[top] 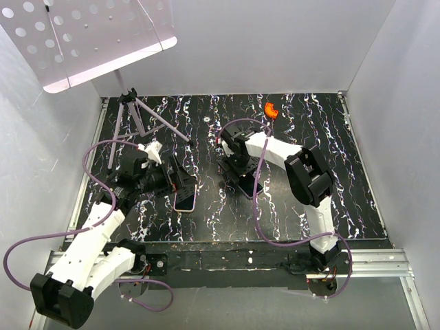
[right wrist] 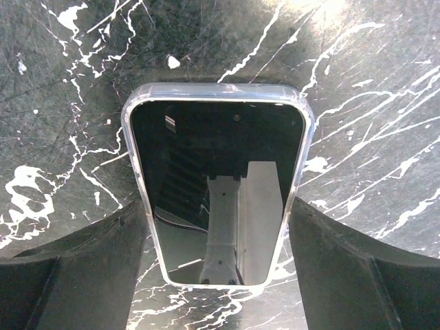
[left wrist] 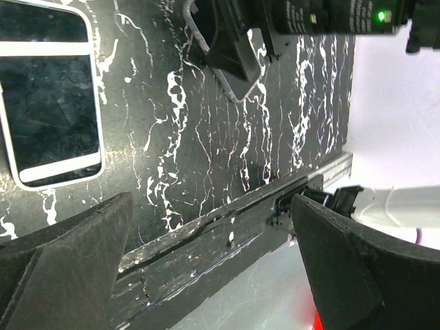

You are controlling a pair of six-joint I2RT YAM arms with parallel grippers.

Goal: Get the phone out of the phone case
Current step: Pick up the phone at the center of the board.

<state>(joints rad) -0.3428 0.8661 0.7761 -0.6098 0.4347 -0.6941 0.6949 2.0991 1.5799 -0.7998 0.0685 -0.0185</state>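
Around the phone case [right wrist: 216, 91], wide-spread right gripper [right wrist: 216, 216].

From above, the right hand [top: 239, 168] covers most of the clear-cased black phone [top: 249, 189]; we cannot tell whether it grips. The small orange object [top: 270, 109] is too tiny for us to name.

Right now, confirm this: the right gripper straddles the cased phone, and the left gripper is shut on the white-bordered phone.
Wrong: the left wrist view shows the left gripper open, the white-bordered phone lying free on the table. The right gripper does straddle the cased phone.
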